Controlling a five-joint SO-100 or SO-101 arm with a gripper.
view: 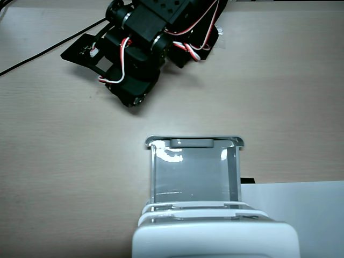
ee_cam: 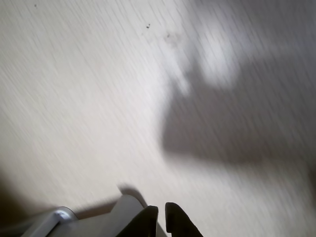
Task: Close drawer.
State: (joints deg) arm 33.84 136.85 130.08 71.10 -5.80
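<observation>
In the fixed view the drawer (view: 193, 174), a clear grey-tinted tray with a white rim, stands pulled out of the white cabinet (view: 215, 236) toward the arm. Its flat pull-tab (view: 192, 143) is on the far front edge. The black arm is folded at the top, and my gripper (view: 133, 100) points down-left at the table, apart from the drawer and to the upper left of it. In the wrist view my gripper (ee_cam: 162, 211) shows two dark fingertips almost touching, with nothing between them. A pale grey shiny-edged piece (ee_cam: 116, 215) beside them looks like the drawer's front.
The light wooden table (view: 64, 161) runs around the drawer. A white sheet (view: 317, 215) lies at the right of the cabinet. Black cables (view: 48, 51) run off the arm at the top left. The arm's shadow (ee_cam: 232, 123) falls on the table.
</observation>
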